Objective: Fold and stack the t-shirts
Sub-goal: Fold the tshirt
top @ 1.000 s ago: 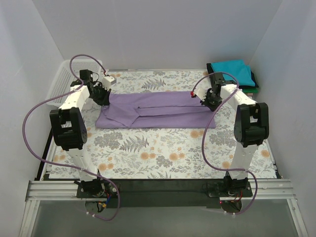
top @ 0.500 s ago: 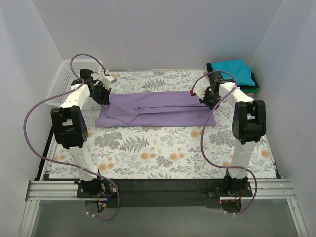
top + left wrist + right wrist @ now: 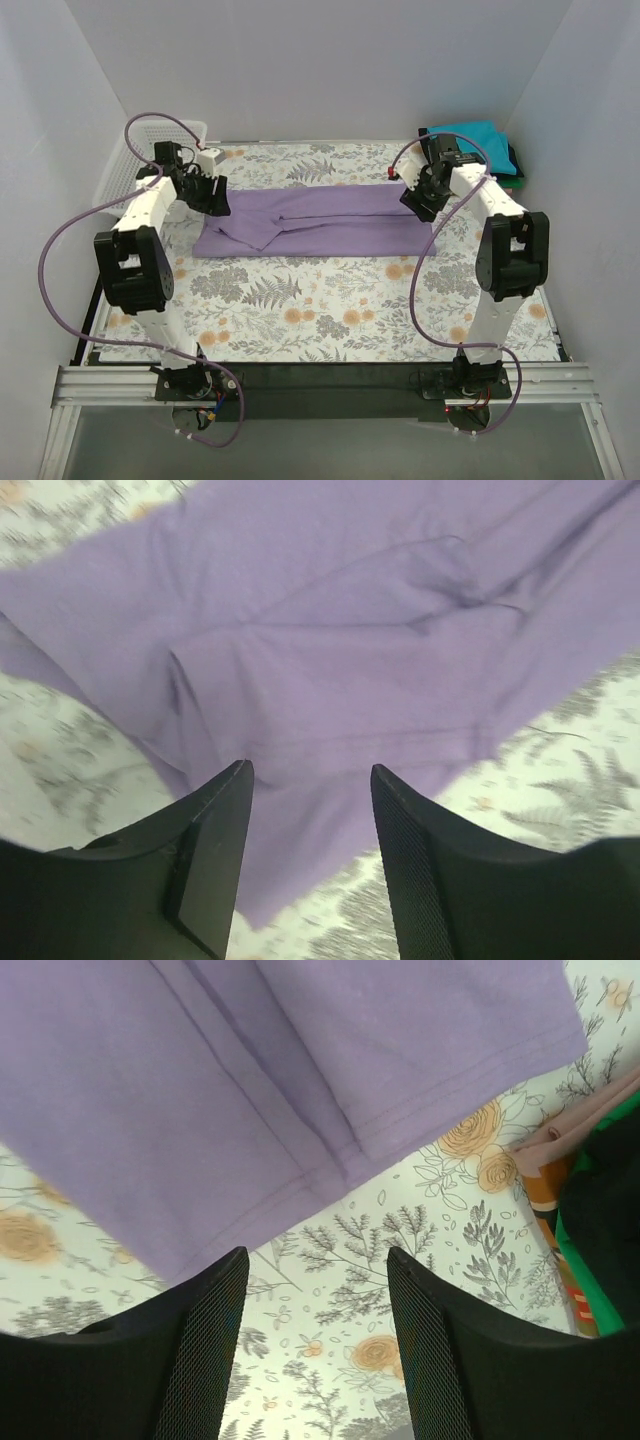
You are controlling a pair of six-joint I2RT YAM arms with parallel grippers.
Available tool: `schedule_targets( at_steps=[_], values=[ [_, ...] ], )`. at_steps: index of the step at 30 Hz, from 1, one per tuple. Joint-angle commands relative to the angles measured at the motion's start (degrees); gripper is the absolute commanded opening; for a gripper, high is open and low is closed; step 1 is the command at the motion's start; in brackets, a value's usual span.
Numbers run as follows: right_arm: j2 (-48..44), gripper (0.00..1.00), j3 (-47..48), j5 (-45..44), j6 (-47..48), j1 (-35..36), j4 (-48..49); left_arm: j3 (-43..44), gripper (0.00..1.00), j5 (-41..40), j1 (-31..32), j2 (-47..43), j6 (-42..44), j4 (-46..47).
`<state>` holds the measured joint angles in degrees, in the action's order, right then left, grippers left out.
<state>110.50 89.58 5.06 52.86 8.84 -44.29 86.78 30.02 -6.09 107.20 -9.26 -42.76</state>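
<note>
The floral-clothed counter carries the lavender t-shirt, folded into a long band that reaches from under my left gripper to under my right gripper. The white mesh basket sits outboard of the left gripper; I cannot see what it holds. A stack of folded t-shirts, teal on top, lies just beyond the right gripper. Both grippers hang spread, pinching nothing.

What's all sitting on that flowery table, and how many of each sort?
Robot arms: 2 (left arm, right arm)
Purple shirt, spread out: 1
Pile of folded shirts: 1
Basket: 1
Total: 5
</note>
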Motion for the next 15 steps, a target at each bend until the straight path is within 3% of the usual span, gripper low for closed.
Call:
schedule_targets(
  at_steps=[1, 6, 15],
  values=[
    [-4.6, 0.64, 1.9, 8.4, -7.5, 1.3, -3.2, -5.2, 0.52, 5.0, -0.5, -8.3, -11.4, -0.3],
    [-4.6, 0.61, 0.4, 15.5, -15.1, 1.9, -3.8, -14.9, 0.56, 10.1, 0.5, -12.7, -21.6, 2.7],
    [-5.4, 0.59, -3.8, 17.3, -16.7, 1.9, -3.3, -24.2, 0.56, 5.8, 4.3, -18.3, -37.3, 12.9]
  ],
)
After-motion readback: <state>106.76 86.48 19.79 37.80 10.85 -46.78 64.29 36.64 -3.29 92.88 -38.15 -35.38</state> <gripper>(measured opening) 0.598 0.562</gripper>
